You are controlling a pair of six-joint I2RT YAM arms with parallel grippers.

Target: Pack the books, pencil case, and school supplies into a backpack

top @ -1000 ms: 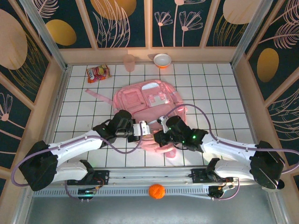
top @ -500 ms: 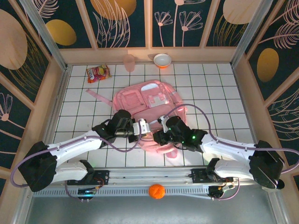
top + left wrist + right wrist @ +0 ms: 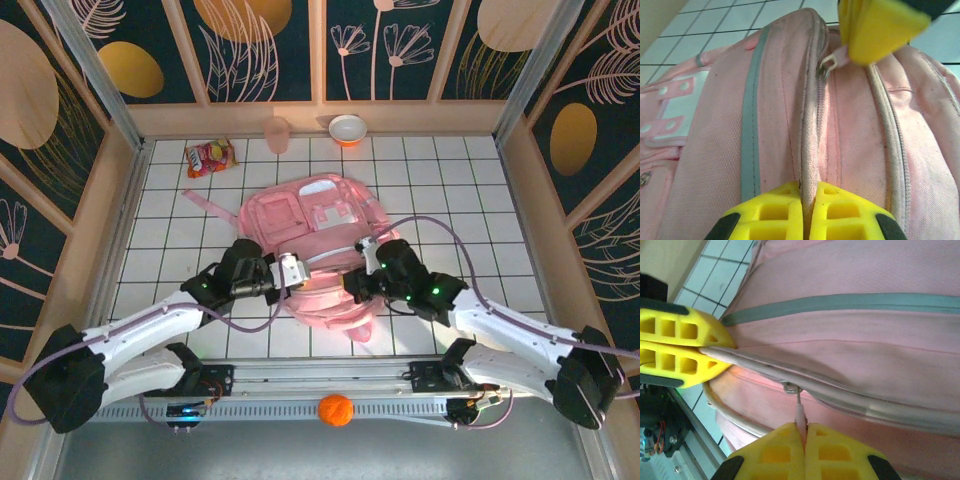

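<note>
**Backpack pinched from both sides at its near edge**

Backpack (image 3: pixel 312 215) lies flat in the middle of the white tiled table (image 3: pixel 480 190), its pocketed face up and a strap trailing toward the far left.

At the far left of the back row sits a red-orange snack packet (image 3: pixel 210 157), well apart from the bag. The left gripper (image 3: pixel 300 274) reaches in from the left to the bag's near edge. In its own wrist view its yellow fingers (image 3: pixel 775 215) are nearly together, clamped on a raised ridge of pink fabric beside the zip track (the fold runs straight up between them). A grey stripe (image 3: pixel 750 125) runs along the fabric just left of that ridge.

A pink cup (image 3: pixel 277 133) and a white bowl with an orange base (image 3: pixel 348 129) stand at the back wall, beyond the bag.

The right gripper (image 3: pixel 352 283) meets the same edge from the right. Seen from its wrist, its fingers (image 3: pixel 827 452) are pressed tight on the thin zipper pull (image 3: pixel 798 412), whose metal slider sits on the track just above. The left gripper's fingers appear at that view's left edge, gripping the seam.

An orange ball (image 3: pixel 336 409) rests on the rail between the arm bases.
</note>
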